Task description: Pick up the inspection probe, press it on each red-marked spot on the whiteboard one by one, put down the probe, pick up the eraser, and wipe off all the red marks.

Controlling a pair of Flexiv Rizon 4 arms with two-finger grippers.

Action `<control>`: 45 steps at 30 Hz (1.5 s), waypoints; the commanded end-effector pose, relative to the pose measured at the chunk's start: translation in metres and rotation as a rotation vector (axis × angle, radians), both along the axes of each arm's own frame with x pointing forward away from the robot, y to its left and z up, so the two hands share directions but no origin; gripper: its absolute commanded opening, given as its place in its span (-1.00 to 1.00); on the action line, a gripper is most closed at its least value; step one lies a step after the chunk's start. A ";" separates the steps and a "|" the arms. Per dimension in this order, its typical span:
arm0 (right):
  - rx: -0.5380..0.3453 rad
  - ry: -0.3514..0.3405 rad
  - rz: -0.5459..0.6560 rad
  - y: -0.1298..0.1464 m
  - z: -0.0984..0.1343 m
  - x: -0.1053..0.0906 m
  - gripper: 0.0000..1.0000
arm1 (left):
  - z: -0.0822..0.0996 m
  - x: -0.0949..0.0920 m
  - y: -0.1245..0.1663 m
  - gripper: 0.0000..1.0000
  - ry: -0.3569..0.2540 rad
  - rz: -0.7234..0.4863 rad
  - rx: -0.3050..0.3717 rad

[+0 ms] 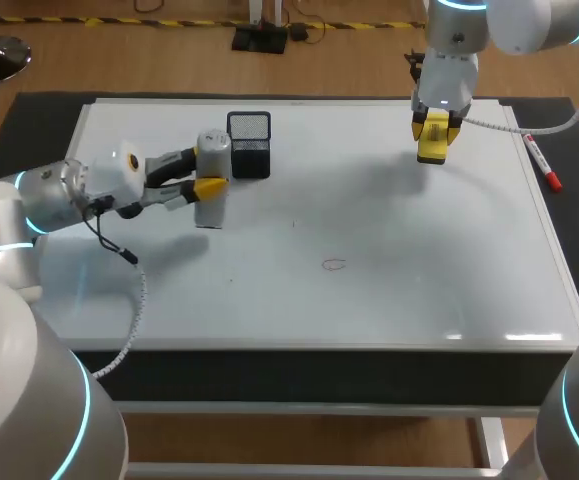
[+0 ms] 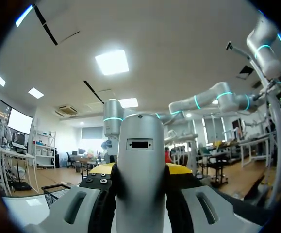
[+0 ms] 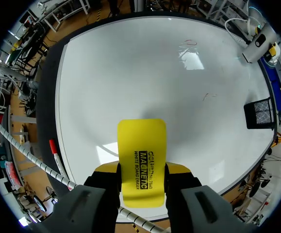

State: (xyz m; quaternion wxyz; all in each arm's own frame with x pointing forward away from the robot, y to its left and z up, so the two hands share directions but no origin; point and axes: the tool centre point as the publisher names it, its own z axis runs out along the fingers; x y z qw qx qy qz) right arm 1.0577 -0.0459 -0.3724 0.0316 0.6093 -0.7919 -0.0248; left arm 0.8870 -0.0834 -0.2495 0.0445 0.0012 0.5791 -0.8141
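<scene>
**Risks with both hands loaded**

The left gripper (image 1: 205, 172) is closed on the probe (image 1: 214, 148), a grey cylinder clamped from two sides between the fingers. In the left wrist view the probe (image 2: 140, 145) fills the gap between the yellow tips, so the grip is judged firm. It is held just beside the black mesh basket (image 1: 250, 143), at the far left of the whiteboard (image 1: 389, 280). Its lower end is held clear of the board. If it is released here, it could be tipped against the basket or left rolling on the smooth board.

The right gripper (image 3: 141, 171) is closed on the yellow eraser (image 3: 141, 141), which is gripped by its sides, about the middle of its length. Under wiping pressure it could be levered out of the grip or twisted, and a smear would be left.

The eraser (image 1: 434, 148) is held above the far right of the board, well apart from the faint red loop (image 1: 334, 265) near the middle. A smaller mark (image 1: 292, 224) lies nearer the left arm; its colour cannot be told. Being so faint, either could be missed or only partly wiped.

A long reach toward the middle is needed, and the left arm could be struck if it is not cleared. A red marker (image 1: 543, 165) lies at the right edge and could be knocked off by the right arm's cable.
</scene>
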 end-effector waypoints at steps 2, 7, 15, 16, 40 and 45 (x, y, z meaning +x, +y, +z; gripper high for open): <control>-0.003 0.002 0.002 -0.001 0.001 0.001 -1.00 | -0.005 0.005 0.014 -1.00 0.004 -0.013 -0.006; -0.003 0.002 0.002 -0.001 0.001 0.001 -1.00 | -0.006 0.007 0.018 -1.00 0.008 -0.012 -0.007; -0.002 0.001 0.018 0.007 -0.001 -0.011 -1.00 | -0.006 0.007 0.018 -1.00 0.008 -0.012 -0.007; 0.001 0.002 0.029 0.010 -0.002 -0.018 -1.00 | -0.006 0.007 0.018 -1.00 0.008 -0.012 -0.007; -0.029 -0.086 0.279 0.121 0.016 -0.207 -1.00 | -0.006 0.007 0.018 -1.00 0.008 -0.012 -0.007; -0.007 -0.088 0.301 0.145 0.012 -0.240 -1.00 | -0.006 0.007 0.018 -1.00 0.008 -0.012 -0.007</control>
